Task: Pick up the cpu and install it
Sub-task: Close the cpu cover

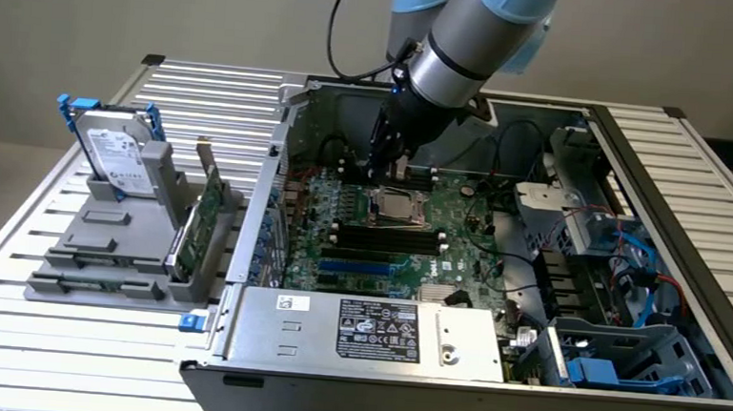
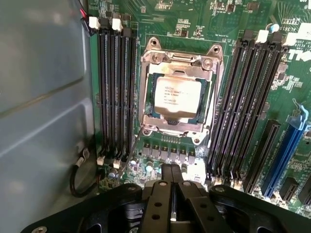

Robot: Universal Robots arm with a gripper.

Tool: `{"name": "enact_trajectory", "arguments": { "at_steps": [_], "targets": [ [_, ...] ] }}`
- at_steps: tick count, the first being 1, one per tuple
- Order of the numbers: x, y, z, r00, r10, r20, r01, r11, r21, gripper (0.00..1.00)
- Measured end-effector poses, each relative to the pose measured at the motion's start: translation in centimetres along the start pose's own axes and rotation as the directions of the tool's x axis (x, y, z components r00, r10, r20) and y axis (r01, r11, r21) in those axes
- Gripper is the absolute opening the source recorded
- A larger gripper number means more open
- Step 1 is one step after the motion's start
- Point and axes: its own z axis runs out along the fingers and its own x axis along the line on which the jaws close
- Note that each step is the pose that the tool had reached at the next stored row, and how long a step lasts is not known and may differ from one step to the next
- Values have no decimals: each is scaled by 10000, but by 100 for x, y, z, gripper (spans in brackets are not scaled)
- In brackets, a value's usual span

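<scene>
I work in what looks like a robotics lab: an opened computer case [image 1: 457,394] lies on a slatted aluminium table [image 1: 64,359], beside a grey holder [image 1: 109,247] with a hard drive [image 1: 117,157].

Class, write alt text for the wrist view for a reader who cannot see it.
The cpu lies inside the metal socket frame on the green motherboard, with black memory slots on both sides. The tool, shut and empty, hangs near the socket without touching the cpu.

Silver-grey arm [image 1: 459,54] with pale blue joint caps, black cable [image 1: 336,32] looping alongside; black pincer [image 2: 171,170], silver screws on its housing.
</scene>
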Motion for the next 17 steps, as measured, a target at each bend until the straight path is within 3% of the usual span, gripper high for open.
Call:
{"name": "enact_trajectory", "arguments": {
  "at_steps": [2, 3, 6, 8, 14, 17],
  "targets": [
    [1, -1, 0, 10000, 9, 31, -9, 10000, -28, 11],
    [2, 0, 0, 10000, 14, 71, -14, 10000, -78, 11],
    [5, 2, 6, 9996, 58, 276, -52, 9997, -245, 11],
    [10, 8, 21, 9994, 71, 352, -59, 9994, -339, 11],
    [17, 43, 117, 9992, 79, 401, -63, 9991, -409, 11],
    [20, 52, 142, 9990, 78, 445, -54, 9985, -540, 11]
  ]
}}
